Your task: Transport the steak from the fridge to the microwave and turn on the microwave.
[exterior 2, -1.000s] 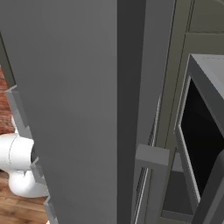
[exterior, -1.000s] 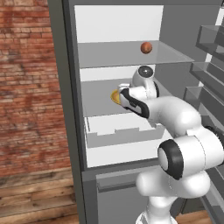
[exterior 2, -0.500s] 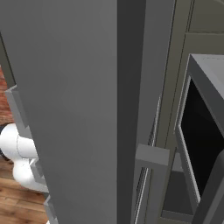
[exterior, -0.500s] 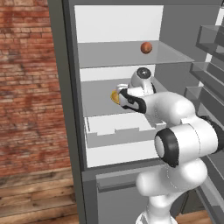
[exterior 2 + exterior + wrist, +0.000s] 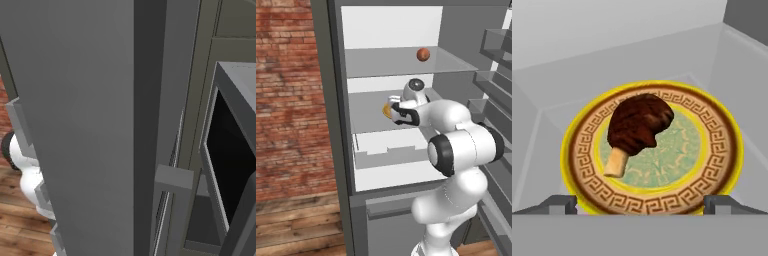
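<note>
— How does the pincer stand?

— The two-finger gripper [image 5: 640,202] is spread wide and has hold of nothing: in the hand view its two small dark fingertips [image 5: 559,204] rise far apart, one at each lower corner, just before the near rim of a round plate with a yellow edge, a brown key-pattern band and a pale green middle [image 5: 712,150].

— And the meat?

— The steak [image 5: 639,125], a dark reddish-brown lumpy piece with a short pale bone end pointing toward the gripper, lies on the middle of that plate, between the fingertips' lines but beyond them, not touched.

— Where is the plate?

— On a flat grey shelf [image 5: 368,115] inside the tall grey fridge [image 5: 331,125], whose door is open. In the left base view the white arm [image 5: 456,135] reaches in at that shelf's level, and a sliver of the yellow plate shows just left of the hand.

— Anything else inside?

— A smooth round orange-brown ball [image 5: 423,54] sits on the glass shelf above, and a pale drawer [image 5: 391,150] lies below the plate's shelf.

— The microwave?

— In the right base view its dark-window door [image 5: 227,170] shows at the right, beyond the fridge's grey side.
</note>
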